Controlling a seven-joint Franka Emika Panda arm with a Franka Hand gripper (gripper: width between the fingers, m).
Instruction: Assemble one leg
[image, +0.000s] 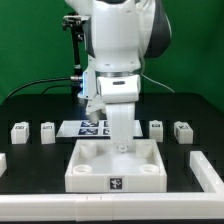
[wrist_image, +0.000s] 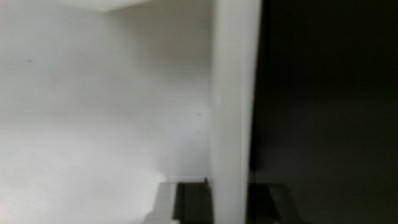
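The large white square tray (image: 88, 175) lies in the middle of the table, a tag on its front wall. My gripper (image: 120, 145) reaches straight down onto the tray's far wall. In the wrist view the two dark fingers (wrist_image: 192, 203) sit tight on either side of the thin white wall (wrist_image: 233, 90), so my gripper (wrist_image: 230, 203) is shut on it. All four legs lie loose on the black table: two at the exterior view's left (image: 18, 131) (image: 47, 130) and two at its right (image: 156, 127) (image: 182, 130). None of them shows in the wrist view.
The marker board (image: 90, 127) lies behind the tray, partly hidden by the arm. White border bars run along the table's front (image: 110, 206) and at the right (image: 206, 170). Cables hang at the back left.
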